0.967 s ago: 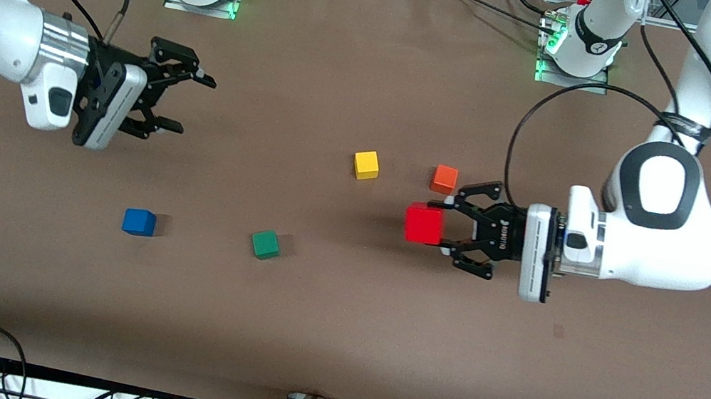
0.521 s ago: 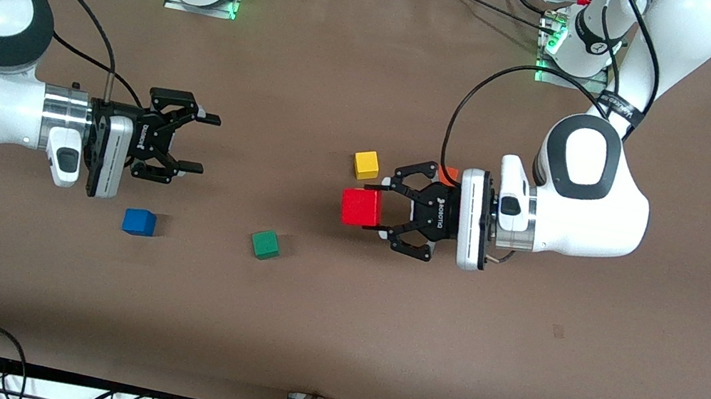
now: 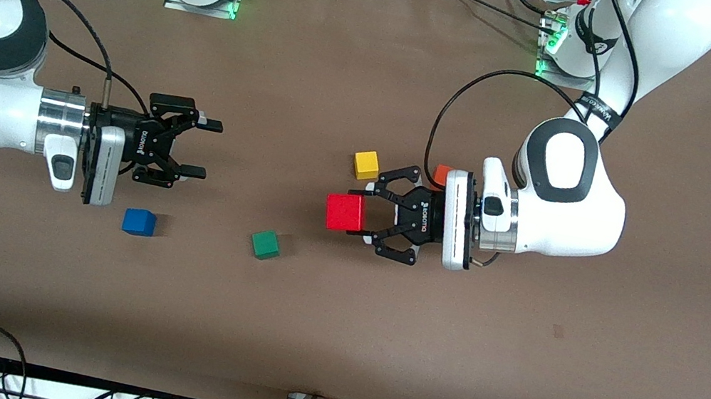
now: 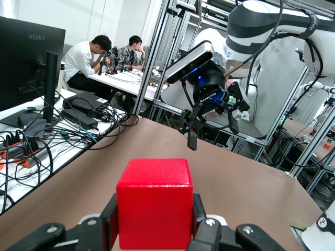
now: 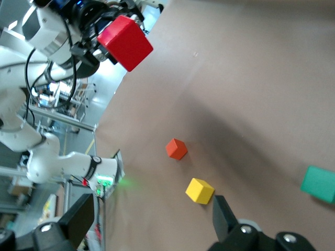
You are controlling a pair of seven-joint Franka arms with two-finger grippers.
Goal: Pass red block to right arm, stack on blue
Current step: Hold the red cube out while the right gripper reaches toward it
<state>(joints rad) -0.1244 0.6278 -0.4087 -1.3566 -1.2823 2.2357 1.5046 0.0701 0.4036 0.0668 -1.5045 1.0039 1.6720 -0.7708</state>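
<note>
"HUAWEI" on black monitor [image 4: 29,57]. "ROBOTIQ" on left end effector [image 3: 365,215] body and right end effector [image 3: 199,147] body.

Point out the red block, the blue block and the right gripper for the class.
red block [image 3: 344,213]: front view, top face.
blue block [image 3: 139,221]: front view, top face.
right gripper [image 3: 202,148]: front view, gap between its open fingertips.

The left gripper [image 3: 365,213] has carried the red block [image 3: 344,213] (clamped in its jaws) toward the right gripper [image 3: 199,147].
</note>
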